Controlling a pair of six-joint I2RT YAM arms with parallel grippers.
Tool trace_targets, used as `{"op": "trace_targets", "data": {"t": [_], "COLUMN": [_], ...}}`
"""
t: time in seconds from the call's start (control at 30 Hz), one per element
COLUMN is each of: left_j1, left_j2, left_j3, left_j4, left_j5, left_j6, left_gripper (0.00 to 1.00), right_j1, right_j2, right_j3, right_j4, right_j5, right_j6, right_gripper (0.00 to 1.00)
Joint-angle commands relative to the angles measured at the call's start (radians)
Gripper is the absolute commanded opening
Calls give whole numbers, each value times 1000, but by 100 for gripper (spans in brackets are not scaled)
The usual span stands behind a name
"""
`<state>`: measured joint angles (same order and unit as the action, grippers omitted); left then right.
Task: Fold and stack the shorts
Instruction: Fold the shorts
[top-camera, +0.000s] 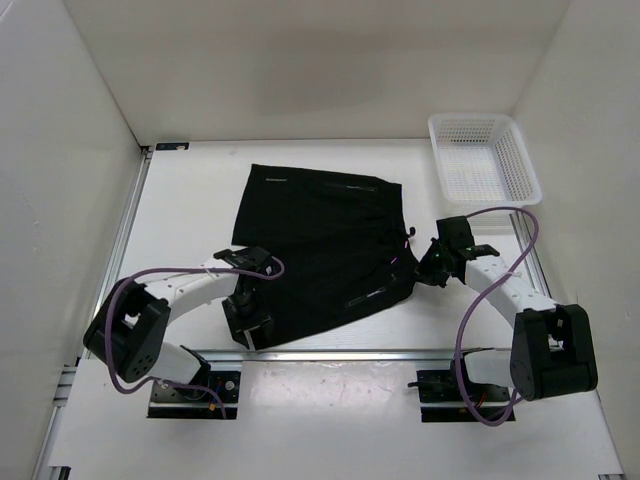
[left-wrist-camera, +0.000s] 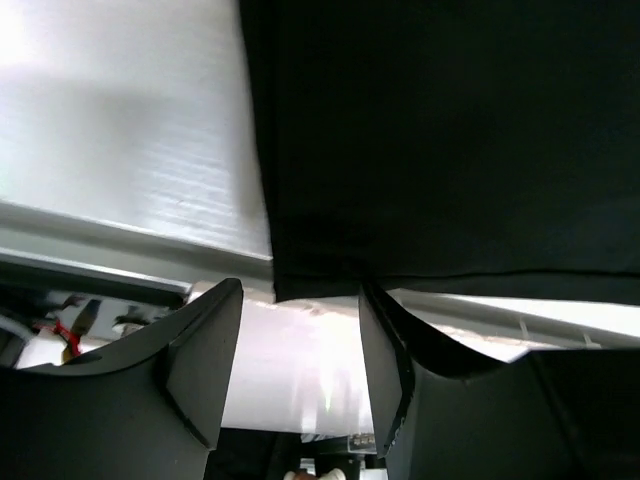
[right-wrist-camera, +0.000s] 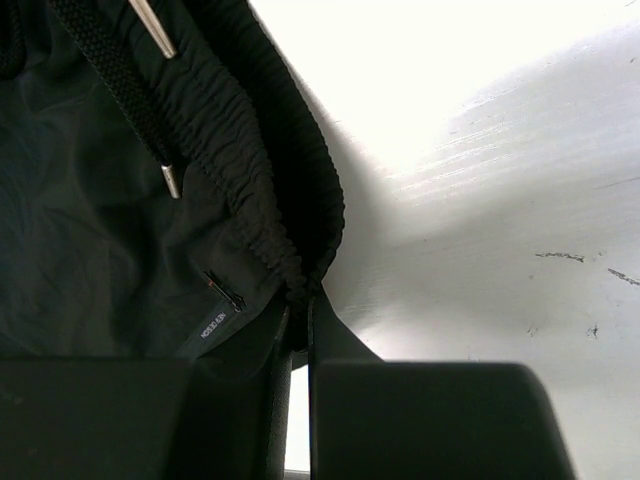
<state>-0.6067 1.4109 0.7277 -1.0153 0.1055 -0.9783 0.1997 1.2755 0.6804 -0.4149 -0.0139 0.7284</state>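
Barely begun: the shorts (top-camera: 320, 245) are lying spread out and unfolded on the table (top-camera: 190, 200), with a gripper working at each near corner.
At the shorts' near left corner, the left gripper (left-wrist-camera: 300, 292) is hovering with its fingers spread wide; the hem corner is sitting just at the gap between them, but nothing is being gripped. Across the shorts, on their right side, the right gripper (right-wrist-camera: 298, 308) is pinching the gathered waistband, its fingers pressed nearly together on the fabric beside the drawstring (right-wrist-camera: 110, 65). Beyond the shorts to the right, a white basket (top-camera: 484, 119) is standing. No fold is showing, so by my reading every fold and the stacking are waiting to be done.
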Motion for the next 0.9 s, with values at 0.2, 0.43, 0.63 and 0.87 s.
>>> {"op": "trace_targets", "data": {"t": [0.2,0.43,0.63,0.87], "left_j1": [-41,-41,-1,155], "left_j2": [91,56,-138,-112], "left_j3": [1,57,283,614], "left_j4": [132,38,-201,-264], "left_j5": [34,-30,-181,-250], "left_j6": [-26,-26,-39,90], "left_gripper": [50,10,10,10], "right_j1": [6,6,6,6], "right_j2": [-16,-45,-114,-211], "right_j3": [36,36,45,90], "right_j4": [-21,-42,-106,-203], "right_j5": [14,23,32,54], "right_j6": [3,-15,-44,-63], "right_gripper": [0,0,0,0]}}
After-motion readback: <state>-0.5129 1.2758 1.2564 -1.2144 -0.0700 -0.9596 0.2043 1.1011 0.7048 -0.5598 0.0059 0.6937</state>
